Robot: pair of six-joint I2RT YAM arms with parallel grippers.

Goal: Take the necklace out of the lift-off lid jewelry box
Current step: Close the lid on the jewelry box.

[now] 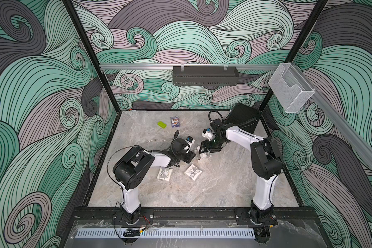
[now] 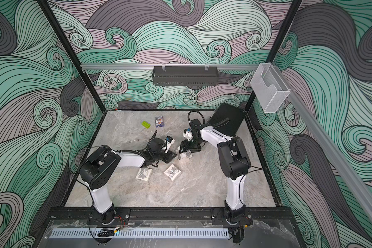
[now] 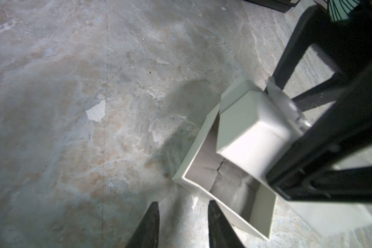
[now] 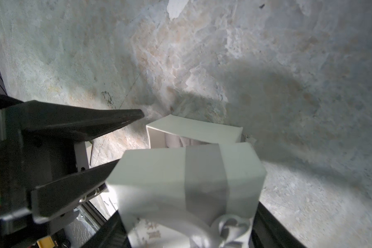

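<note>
Right fingers (image 3: pixel 331 137) clamped on lid (image 4: pixel 157 171), tilted over open box (image 3: pixel 263 212) near surface (image 1: pixel 213 191) centre | left fingers (image 3: pixel 150 227) apart, empty, beside box | necklace (image 1: pixel 156 140): seemingly the thin chain left of box, outside it | risk: lid slips, knocks box; crowded fingers clash.

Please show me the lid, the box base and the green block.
lid (image 4: pixel 150 169): right wrist view, white side face.
box base (image 3: pixel 226 189): left wrist view, grey lining inside.
green block (image 1: pixel 162 124): in a top view, middle.
</note>
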